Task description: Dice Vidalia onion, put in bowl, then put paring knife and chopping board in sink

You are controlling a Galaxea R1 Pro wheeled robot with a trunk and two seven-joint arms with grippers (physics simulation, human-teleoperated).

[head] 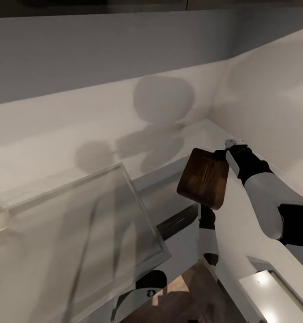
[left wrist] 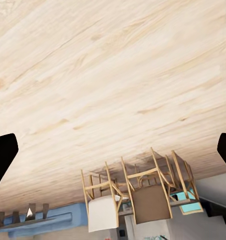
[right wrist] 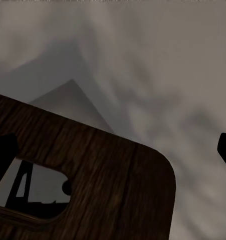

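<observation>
The chopping board (head: 203, 184), dark brown with rounded corners, hangs tilted in the air at the end of my right arm, in front of a white wall corner. My right gripper (head: 231, 150) touches its far upper edge. In the right wrist view the chopping board (right wrist: 107, 190) faces the camera with its slot-shaped handle hole toward one side. There the right gripper (right wrist: 113, 155) has its dark fingertips (right wrist: 2, 155) far apart at the frame's edges, so it is open. My left gripper (left wrist: 113, 150) is open over pale wooden floor, holding nothing. Sink, onion, paring knife and bowl are out of view.
A large transparent pane (head: 80, 233) slants across the lower left of the head view. White walls meet in a corner (head: 209, 116) behind the board. A white lit fixture (head: 277, 296) sits at lower right. Several wooden chairs (left wrist: 148, 195) stand on the wood floor (left wrist: 113, 75).
</observation>
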